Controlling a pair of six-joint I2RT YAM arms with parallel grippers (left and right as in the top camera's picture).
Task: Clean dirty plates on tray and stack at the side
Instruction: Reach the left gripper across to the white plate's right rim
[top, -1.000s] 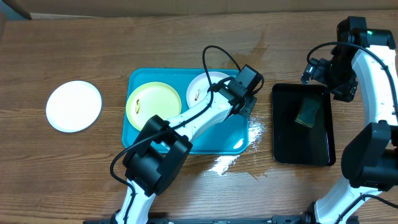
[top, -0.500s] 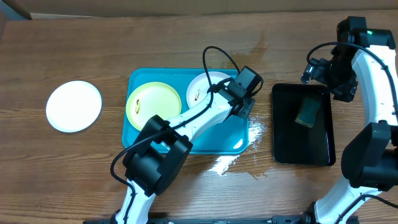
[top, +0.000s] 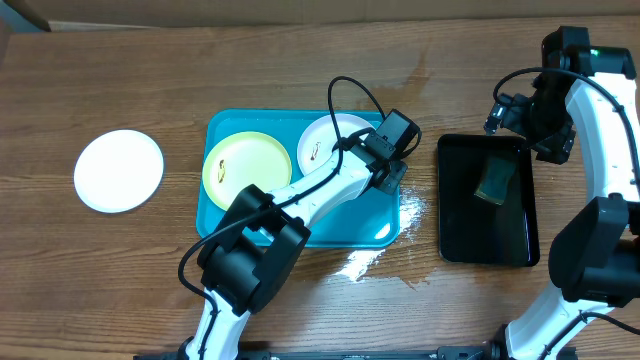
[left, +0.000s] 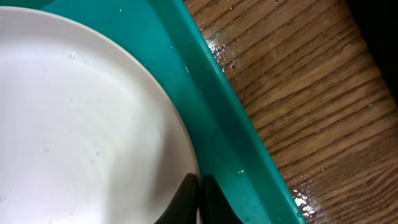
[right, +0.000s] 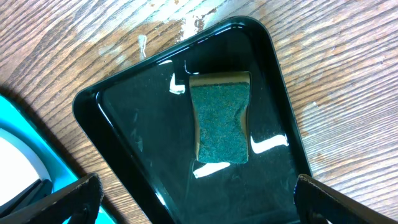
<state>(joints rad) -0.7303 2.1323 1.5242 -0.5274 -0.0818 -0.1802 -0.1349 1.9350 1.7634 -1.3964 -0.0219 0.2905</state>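
Barely: left end effector (left: 199, 200), apparently pinching white plate (left: 81, 124), shifted.

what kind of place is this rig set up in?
Probably a lab bench staged as a dishwashing station, not a real kitchen: a wood-grain table, a turquoise tray of plates, and a black tray holding a sponge.

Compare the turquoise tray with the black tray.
Colour: the turquoise tray is blue-green, the black tray glossy black. Size: the turquoise tray is larger than the black tray. Contents: the turquoise tray holds a yellow-green plate and a white plate; the black tray holds one sponge. Both are rectangular, round-cornered, and lie on the wooden table.
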